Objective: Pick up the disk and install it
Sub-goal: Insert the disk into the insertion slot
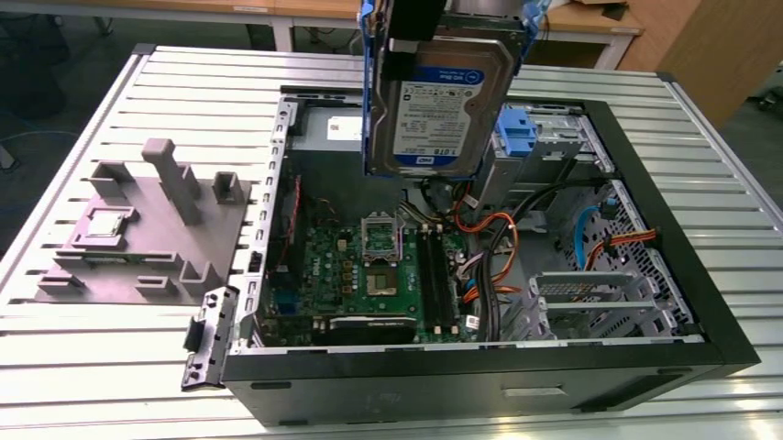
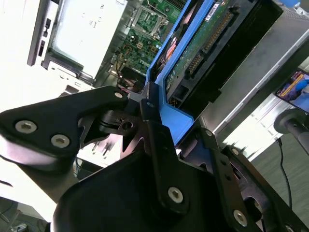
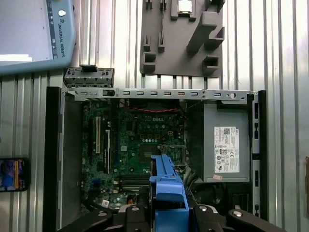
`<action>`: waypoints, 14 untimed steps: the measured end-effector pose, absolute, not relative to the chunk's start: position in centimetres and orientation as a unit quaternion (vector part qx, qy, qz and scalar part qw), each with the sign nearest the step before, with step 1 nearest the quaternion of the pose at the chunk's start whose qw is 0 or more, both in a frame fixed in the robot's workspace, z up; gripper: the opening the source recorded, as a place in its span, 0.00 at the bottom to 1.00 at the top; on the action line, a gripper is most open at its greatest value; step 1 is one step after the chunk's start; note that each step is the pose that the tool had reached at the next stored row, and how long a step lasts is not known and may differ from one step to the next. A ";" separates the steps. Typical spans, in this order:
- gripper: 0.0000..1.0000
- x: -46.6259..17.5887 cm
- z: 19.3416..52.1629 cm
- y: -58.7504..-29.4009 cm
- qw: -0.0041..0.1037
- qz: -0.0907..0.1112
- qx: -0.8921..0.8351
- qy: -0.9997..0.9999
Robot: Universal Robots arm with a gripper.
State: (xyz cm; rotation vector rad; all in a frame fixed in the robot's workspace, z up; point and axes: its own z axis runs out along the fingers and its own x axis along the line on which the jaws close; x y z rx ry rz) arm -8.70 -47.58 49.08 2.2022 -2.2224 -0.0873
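Observation:
The disk point(image 1: 441, 110), a silver-grey drive with a white-and-blue label and blue rails, hangs upright above the back half of the open computer case point(image 1: 490, 367). My gripper point(image 1: 443, 27) is shut on its upper end, at the top of the exterior view. In the second wrist view the black fingers point(image 2: 150, 121) clamp the disk's blue rail point(image 2: 170, 113), with the disk's green circuit side point(image 2: 203, 46) beyond. In the first wrist view the disk's blue rail point(image 3: 166, 188) sits between the fingers, over the motherboard point(image 3: 140, 140).
The case holds a motherboard point(image 1: 367, 266), orange and black cables point(image 1: 490, 238), a metal drive cage point(image 1: 588, 298) and a bay with a blue latch point(image 1: 520, 133). A grey fixture block point(image 1: 147, 229) lies at the exterior view's left. A teach pendant point(image 3: 34, 34) lies beside the case.

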 end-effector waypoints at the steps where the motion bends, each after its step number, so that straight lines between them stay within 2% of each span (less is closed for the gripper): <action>1: 0.37 -8.7 49.1 -47.7 0.006 -0.028 0.704 -0.710; 14: 0.37 -7.5 49.0 -48.1 0.006 -0.028 0.704 -0.710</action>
